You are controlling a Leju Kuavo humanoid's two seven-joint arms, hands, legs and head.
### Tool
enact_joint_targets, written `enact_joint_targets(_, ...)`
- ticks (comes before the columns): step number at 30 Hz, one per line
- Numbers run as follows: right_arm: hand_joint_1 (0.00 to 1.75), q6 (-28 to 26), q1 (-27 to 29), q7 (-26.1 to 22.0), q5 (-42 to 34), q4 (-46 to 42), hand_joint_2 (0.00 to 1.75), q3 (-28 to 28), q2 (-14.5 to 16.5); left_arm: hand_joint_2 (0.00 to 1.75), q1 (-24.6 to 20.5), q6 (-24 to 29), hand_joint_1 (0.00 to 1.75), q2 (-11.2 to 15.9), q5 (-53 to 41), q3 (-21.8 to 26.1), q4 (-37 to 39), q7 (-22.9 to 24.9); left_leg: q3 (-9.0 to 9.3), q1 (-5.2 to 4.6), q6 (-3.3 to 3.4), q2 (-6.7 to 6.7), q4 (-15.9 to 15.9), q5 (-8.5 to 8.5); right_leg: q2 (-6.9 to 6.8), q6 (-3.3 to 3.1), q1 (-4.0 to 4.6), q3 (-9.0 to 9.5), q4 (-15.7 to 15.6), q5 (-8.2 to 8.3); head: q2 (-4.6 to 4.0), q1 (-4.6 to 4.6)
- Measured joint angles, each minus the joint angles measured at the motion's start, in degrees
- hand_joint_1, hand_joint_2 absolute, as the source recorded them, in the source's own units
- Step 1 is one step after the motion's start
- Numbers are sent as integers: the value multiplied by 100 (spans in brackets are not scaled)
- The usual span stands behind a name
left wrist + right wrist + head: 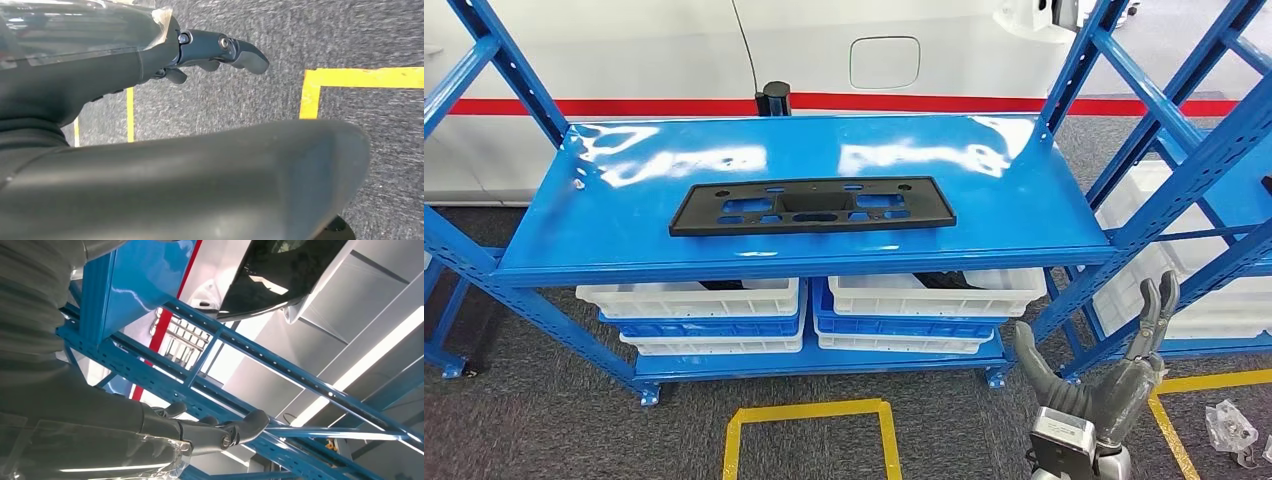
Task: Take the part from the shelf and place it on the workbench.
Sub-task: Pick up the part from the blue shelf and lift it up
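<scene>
A flat black plastic part (pixel 812 205) with several cut-outs lies lengthwise on the blue shelf (pixel 624 240), near its middle. My right hand (pixel 1114 375) is raised at the lower right, in front of and below the shelf's right end, fingers apart and pointing up, holding nothing. In the right wrist view its fingers (pixel 225 432) stretch out against the blue shelf frame (pixel 235 347). My left hand (pixel 215 50) hangs over the grey carpet, fingers extended and empty.
White and blue bins (pixel 699 310) are stacked on the lower shelf level. A second blue rack (pixel 1184 150) with white bins stands at the right. Yellow tape lines (pixel 809 415) mark the grey floor. A white vehicle body (pixel 724 50) is behind the shelf.
</scene>
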Motion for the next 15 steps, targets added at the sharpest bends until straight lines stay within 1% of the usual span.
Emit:
enact_joint_targets(1, 0, 0, 4, 4, 1, 1, 175, -4, -1, 0, 5, -2, 0, -1, -1, 1, 0, 0, 37, -1, -6, -4, 0, -34, -1, 39, -2, -60, -99, 113, 0, 1)
enact_joint_targets(2, 0, -1, 5, 9, 1, 1, 175, -7, -1, 0, 9, -6, 0, -1, -1, 1, 0, 0, 85, -1, -17, -8, 0, -72, -5, 90, -4, -15, -400, 326, 0, 1)
enact_joint_targets(3, 0, -1, 5, 14, 2, 1, 175, -10, -2, 0, 12, -14, 0, -1, -3, 1, 0, -1, 122, -1, -35, -11, -2, -113, -18, 139, -5, 95, -822, 606, 0, 3)
enact_joint_targets(4, 0, -2, 6, 18, 2, 4, 175, -13, -1, 0, 12, -26, 0, -1, -4, 1, 0, -2, 172, -7, -58, -13, 1, -159, -42, 137, -1, 199, -1180, 795, 0, -2)
enact_joint_targets(5, 0, -2, 6, 23, 2, 8, 175, -14, 0, 0, 10, -38, 0, -1, -7, 0, 0, -4, 203, -13, -88, -12, -4, -201, -72, 89, 16, 277, -1415, 885, 0, -6)
enact_joint_targets(6, 0, -2, 9, 27, 2, 12, 175, -15, 1, 0, 10, -48, 0, -1, -10, 0, 0, -7, 232, -18, -126, -10, -5, -231, -95, 17, 37, 320, -1530, 916, 0, -11)
enact_joint_targets(7, 0, -2, 12, 31, 2, 16, 175, -19, 2, 0, 12, -55, 0, 0, -15, 0, 0, -8, 273, -24, -160, -6, 16, -243, -104, -70, 46, 337, -1538, 896, 0, -15)
enact_joint_targets(8, 0, 2, 16, 34, 3, 17, 175, -24, 4, 0, 13, -58, 0, 1, -22, 0, 0, -9, 298, -22, -192, 3, 43, -251, -93, -129, 39, 394, -1550, 916, 0, -19)
enact_joint_targets(9, 0, 7, 19, 34, 6, 17, 175, -30, 10, 0, 13, -59, 0, 2, -29, 0, 0, -9, 321, -18, -219, 10, 102, -269, -81, -172, 15, 465, -1575, 950, 0, -23)
enact_joint_targets(10, 0, 14, 12, 34, 9, 17, 175, -37, 18, 0, 7, -58, 0, 2, -36, 0, 0, -9, 300, -14, -241, 16, 218, -320, -74, -213, -13, 534, -1589, 957, 0, -31)
enact_joint_targets(11, 0, 23, 5, 36, 12, 17, 175, -41, 27, 0, -6, -58, 0, 2, -41, -1, 0, -9, 220, -6, -262, 19, 395, -419, -71, -244, -30, 600, -1599, 938, 0, -45)
enact_joint_targets(12, 0, 33, -2, 37, 18, 18, 175, -45, 36, 0, -18, -57, 0, 2, -45, -1, 0, -9, 50, 0, -284, 20, 682, -556, -75, -268, -32, 634, -1604, 919, 0, -52)
enact_joint_targets(14, 0, 53, -8, 43, 45, 22, 175, -54, 46, 0, -17, -49, 0, 2, -47, -2, 0, -9, -432, 9, -316, 18, 1356, -846, -68, -297, -27, 665, -1601, 890, 0, -65)
enact_joint_targets(15, 0, 61, -6, 50, 89, 26, 175, -58, 51, 0, -5, -34, 0, 2, -49, -2, 0, -9, -640, 11, -323, 18, 1565, -902, -60, -301, -25, 684, -1600, 872, 0, -65)
